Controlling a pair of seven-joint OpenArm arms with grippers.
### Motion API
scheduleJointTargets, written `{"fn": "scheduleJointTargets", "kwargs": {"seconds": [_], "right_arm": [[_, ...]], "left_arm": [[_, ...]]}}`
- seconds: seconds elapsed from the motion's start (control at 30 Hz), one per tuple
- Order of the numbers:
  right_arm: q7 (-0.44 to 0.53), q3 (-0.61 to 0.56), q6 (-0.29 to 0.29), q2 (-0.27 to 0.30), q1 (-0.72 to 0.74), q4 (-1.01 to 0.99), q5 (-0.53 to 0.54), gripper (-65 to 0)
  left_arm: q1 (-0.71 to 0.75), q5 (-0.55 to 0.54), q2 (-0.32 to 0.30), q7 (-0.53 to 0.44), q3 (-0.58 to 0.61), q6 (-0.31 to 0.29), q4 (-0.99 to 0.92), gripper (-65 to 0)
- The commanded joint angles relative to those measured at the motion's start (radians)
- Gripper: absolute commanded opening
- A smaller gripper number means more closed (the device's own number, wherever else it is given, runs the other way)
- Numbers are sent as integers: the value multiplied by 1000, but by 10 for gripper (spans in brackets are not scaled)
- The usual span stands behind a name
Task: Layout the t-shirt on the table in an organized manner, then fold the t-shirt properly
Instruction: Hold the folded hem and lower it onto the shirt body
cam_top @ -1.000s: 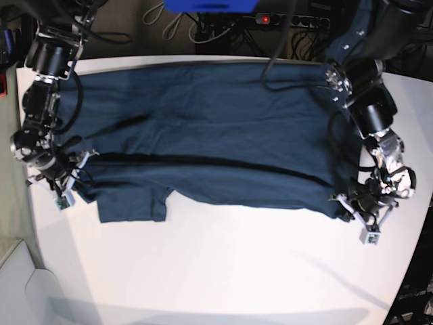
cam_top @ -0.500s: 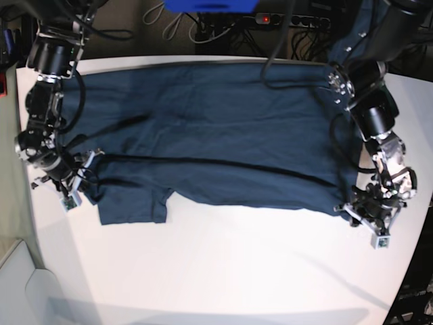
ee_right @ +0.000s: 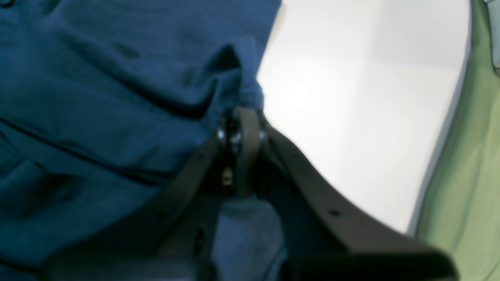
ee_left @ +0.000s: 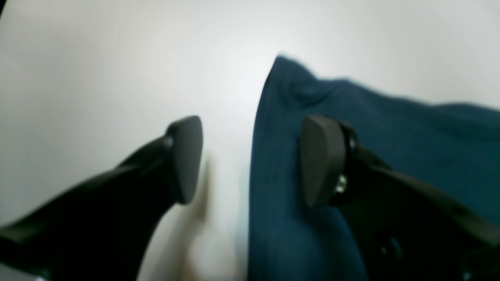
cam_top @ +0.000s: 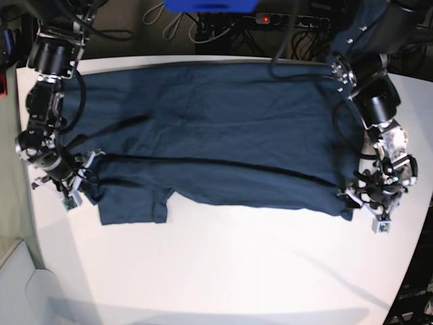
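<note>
White table under cable clutter | t-shirt spread flat, long crease across the middle | left gripper has just spread wide, hem corner dropped | right gripper clamped on the t-shirt's edge | first fold likely laid.

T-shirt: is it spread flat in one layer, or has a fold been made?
Folded over once. The t-shirt lies on the table with one layer's edge running lengthwise across its middle.

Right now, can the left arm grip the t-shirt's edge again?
Probably yes. The left gripper is open, its fingers astride the edge of the t-shirt, with only bare table beside it.
</note>
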Motion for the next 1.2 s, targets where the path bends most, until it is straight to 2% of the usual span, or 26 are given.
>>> {"fn": "scheduleJointTargets", "kwargs": {"seconds": [0.0,0.33,0.57,0.77,0.83,1.0,1.13,1.17], "right_arm": [[22,4,-7,13,21,16,11,-650],[20,4,-7,16,24,16,11,-650],[22,4,-7,16,25,16,11,-650],[23,4,-7,16,25,16,11,-650],[23,4,-7,16,27,16,11,-650],[23,4,-7,16,27,16,11,-650],[23,4,-7,16,27,16,11,-650],[23,4,-7,16,27,16,11,-650]], "left_arm": [[-21,-4,-13,-11,0,0,11,-266],[-46,-4,-22,-127,0,7,-191,-265],[-50,-4,-34,-138,0,9,-254,-273],[-49,-4,-53,-138,0,9,-288,-463],[-44,-4,-57,-138,0,9,-288,-494],[-29,-4,-59,-138,0,4,-288,-510],[-27,-4,-59,-135,0,1,-288,-650],[-27,-4,-57,-132,0,1,-288,-650]]}}
